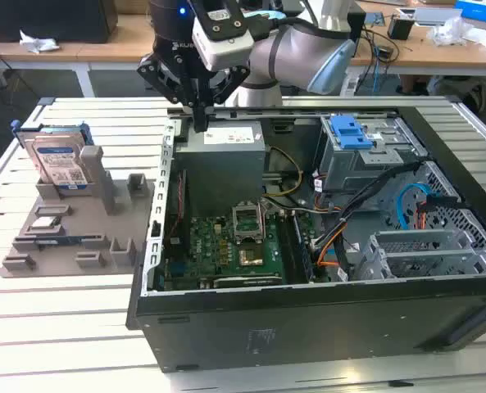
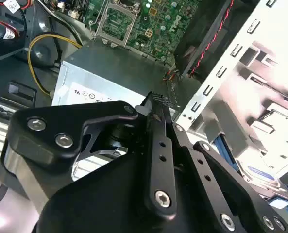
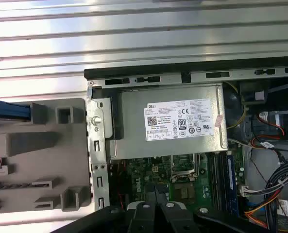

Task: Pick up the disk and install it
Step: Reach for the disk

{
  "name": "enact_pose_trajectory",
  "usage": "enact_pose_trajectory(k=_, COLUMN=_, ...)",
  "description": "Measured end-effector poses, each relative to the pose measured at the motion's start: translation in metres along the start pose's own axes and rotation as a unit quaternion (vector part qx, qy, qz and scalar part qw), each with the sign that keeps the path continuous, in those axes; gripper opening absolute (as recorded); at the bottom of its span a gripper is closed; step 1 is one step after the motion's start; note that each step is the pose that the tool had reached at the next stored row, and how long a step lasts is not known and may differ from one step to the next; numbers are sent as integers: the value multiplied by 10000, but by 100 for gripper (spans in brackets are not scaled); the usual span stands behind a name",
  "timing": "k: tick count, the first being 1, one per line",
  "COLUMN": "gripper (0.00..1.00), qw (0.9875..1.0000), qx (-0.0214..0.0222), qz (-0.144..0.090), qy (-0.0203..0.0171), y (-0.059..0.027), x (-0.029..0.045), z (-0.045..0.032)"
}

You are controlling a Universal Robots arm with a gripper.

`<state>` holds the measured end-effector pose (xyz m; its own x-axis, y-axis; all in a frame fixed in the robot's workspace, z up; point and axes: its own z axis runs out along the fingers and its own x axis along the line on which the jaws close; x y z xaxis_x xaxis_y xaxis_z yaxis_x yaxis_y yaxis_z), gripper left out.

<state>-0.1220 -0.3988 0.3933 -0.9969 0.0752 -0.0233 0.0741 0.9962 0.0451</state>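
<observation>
The disk (image 1: 60,160), silver with a white-and-blue label and a blue bracket, stands upright in a grey holder (image 1: 103,184) outside the open computer case, at the exterior view's left. Its blue bracket edge (image 3: 8,110) shows in the first wrist view, and its label (image 2: 261,175) shows in the second wrist view. My gripper (image 1: 200,121) hangs over the case's far-left corner, above the grey power supply (image 1: 223,139). It is shut with nothing between its fingertips (image 2: 156,103). It is well apart from the disk.
The open computer case (image 1: 308,327) holds a green motherboard (image 1: 226,246), cables and a grey drive cage with a blue latch plate (image 1: 349,131). The grey fixture (image 1: 79,237) carries small parts. The slatted metal table (image 1: 62,327) runs all around the case.
</observation>
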Motion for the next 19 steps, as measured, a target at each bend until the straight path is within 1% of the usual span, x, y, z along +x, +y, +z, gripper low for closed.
enact_pose_trajectory(k=2, gripper=11, qw=10000, qx=0, qz=0, qy=0, y=-6, x=82, z=-2)
enact_pose_trajectory(k=4, gripper=11, qw=10000, qx=0, qz=0, qy=0, y=-10, x=139, z=-4)
enact_pose_trajectory(k=5, gripper=11, qw=10000, qx=0, qz=0, qy=0, y=-13, x=179, z=-5)
enact_pose_trajectory(k=10, gripper=11, qw=10000, qx=0, qz=0, qy=0, y=-23, x=301, z=-8)
enact_pose_trajectory(k=12, gripper=11, qw=10000, qx=0, qz=1, qy=0, y=-28, x=378, z=-10)
enact_pose_trajectory(k=14, gripper=11, qw=10000, qx=0, qz=1, qy=0, y=-31, x=422, z=-12)
enact_pose_trajectory(k=15, gripper=11, qw=10000, qx=0, qz=0, qy=0, y=-34, x=461, z=-13)
enact_pose_trajectory(k=17, gripper=11, qw=10000, qx=0, qz=1, qy=0, y=-44, x=598, z=-16)
enact_pose_trajectory(k=19, gripper=11, qw=10000, qx=0, qz=0, qy=0, y=-48, x=644, z=-17)
